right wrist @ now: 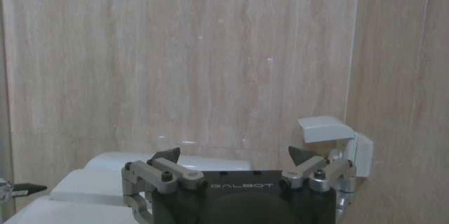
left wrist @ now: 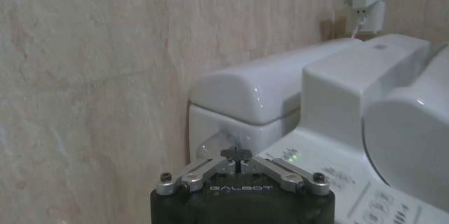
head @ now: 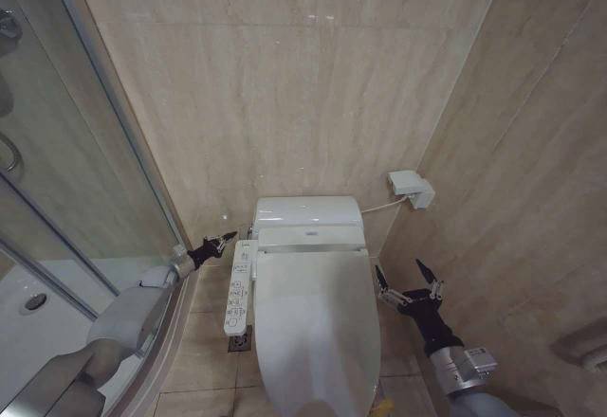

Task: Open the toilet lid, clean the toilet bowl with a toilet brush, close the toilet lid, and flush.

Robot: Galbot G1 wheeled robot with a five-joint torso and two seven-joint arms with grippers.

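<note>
Toilet lid (head: 313, 327): down, covering the toilet bowl (head: 285, 400) before me. My left end effector (head: 220, 242): pinched narrow, beside the button panel (head: 240, 289). My right end effector (head: 408, 276): spread wide, right of the lid.

Both arms were smooth light-grey shells, narrowing to silver metal collars and black wrists; the left gripper (head: 226, 239) and the right gripper (head: 408, 276) had black bodies marked "GALBOT" in pale letters, silver linkage bars fixed with dark screws, and thin black pointed fingers (right wrist: 166, 155); the right collar carried small dark bolts.
</note>
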